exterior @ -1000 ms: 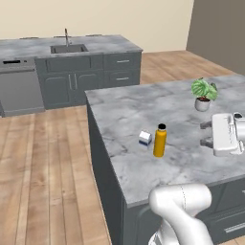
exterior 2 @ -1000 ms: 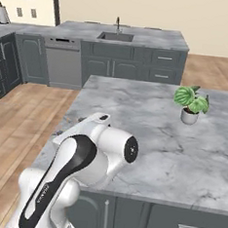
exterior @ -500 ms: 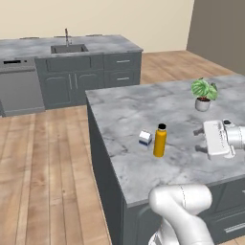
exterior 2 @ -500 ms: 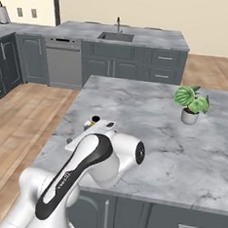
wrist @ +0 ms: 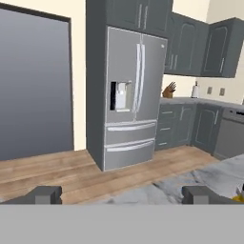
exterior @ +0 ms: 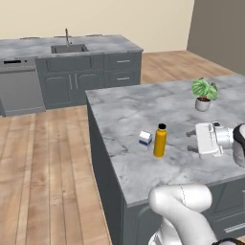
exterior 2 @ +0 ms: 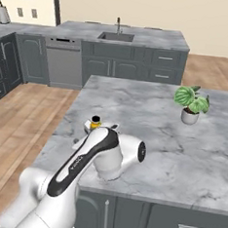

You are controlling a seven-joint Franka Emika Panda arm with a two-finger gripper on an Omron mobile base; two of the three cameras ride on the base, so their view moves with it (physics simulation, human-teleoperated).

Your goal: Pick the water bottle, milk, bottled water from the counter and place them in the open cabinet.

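Water bottle (exterior: 160, 140) upright on the counter (exterior: 139, 110), off to one side of the jaws and well apart from them, untouched. Milk (exterior: 145, 138) just beside the bottle, on its far side from the jaws. Gripper (exterior: 193, 141) level above the marble, fingertips (wrist: 45, 195) wide apart, nothing between them. Beyond the jaws in the hand view: wooden floor (wrist: 57, 167), steel fridge (wrist: 128, 93). Potted plant (exterior: 204, 92) farther back on the slab. Sink (exterior: 69, 48) on the rear counter.
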